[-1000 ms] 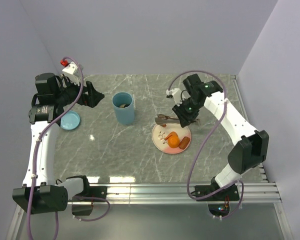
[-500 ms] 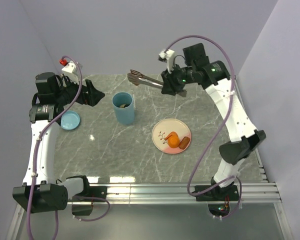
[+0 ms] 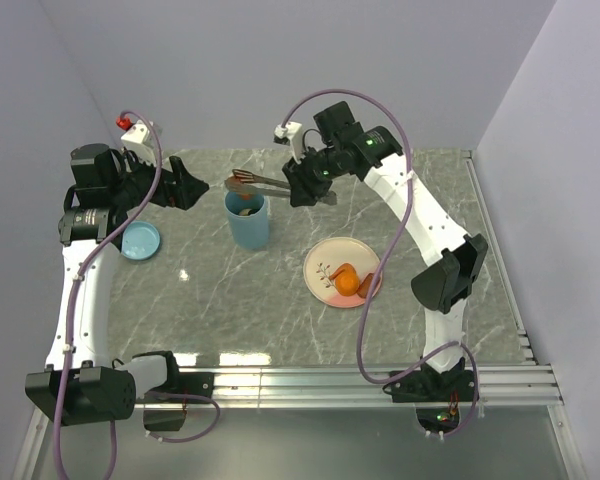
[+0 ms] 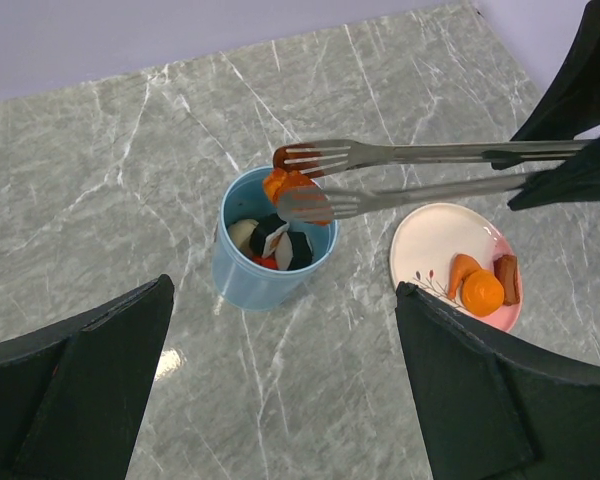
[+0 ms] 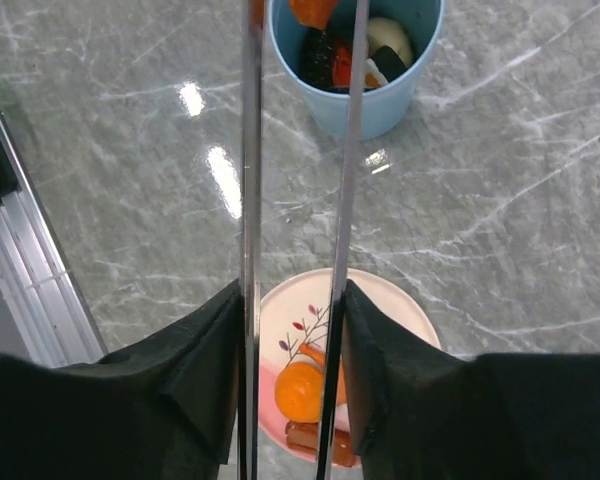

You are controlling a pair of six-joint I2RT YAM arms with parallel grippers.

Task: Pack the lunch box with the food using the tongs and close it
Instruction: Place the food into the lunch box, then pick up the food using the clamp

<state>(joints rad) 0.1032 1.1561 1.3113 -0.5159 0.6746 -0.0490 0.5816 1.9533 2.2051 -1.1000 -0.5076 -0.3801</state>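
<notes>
Silver tongs (image 5: 250, 200) between black jaws, orange piece (image 5: 311, 9) at tips over blue lunch box (image 5: 385, 100), pink plate (image 5: 400, 312) below

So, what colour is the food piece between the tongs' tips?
The food piece in the tongs is orange; the left wrist view shows it best.

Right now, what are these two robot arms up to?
The right gripper holds the silver tongs, which pinch an orange food piece over the open blue lunch box, where several pieces lie inside. More food sits on the pink plate. The left gripper hangs open left of the box, holding nothing; the blue lid lies near it.
</notes>
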